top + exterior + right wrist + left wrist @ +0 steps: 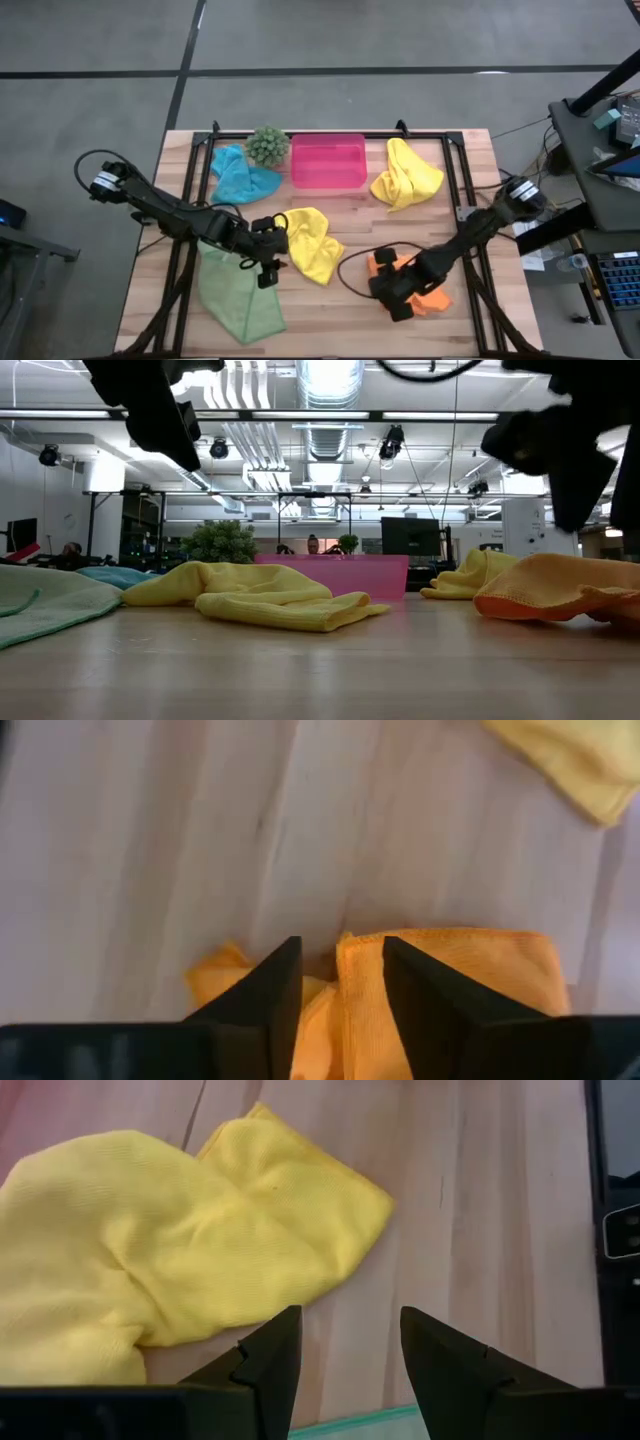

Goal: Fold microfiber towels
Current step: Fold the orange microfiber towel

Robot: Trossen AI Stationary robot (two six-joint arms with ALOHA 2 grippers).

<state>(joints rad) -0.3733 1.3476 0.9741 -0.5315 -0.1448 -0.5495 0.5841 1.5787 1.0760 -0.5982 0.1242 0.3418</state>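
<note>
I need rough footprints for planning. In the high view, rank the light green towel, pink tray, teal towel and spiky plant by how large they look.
1. Light green towel, clearly largest.
2. Pink tray and teal towel: the tray looks slightly bigger, but the two are too alike to rank firmly.
3. Spiky plant, smallest.

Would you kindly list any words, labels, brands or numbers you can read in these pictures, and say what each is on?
None can be read. The towels, the pink tray and the table bear no visible print.
The monitor in the room behind, in the low view, shows a dark screen with no text.
</note>
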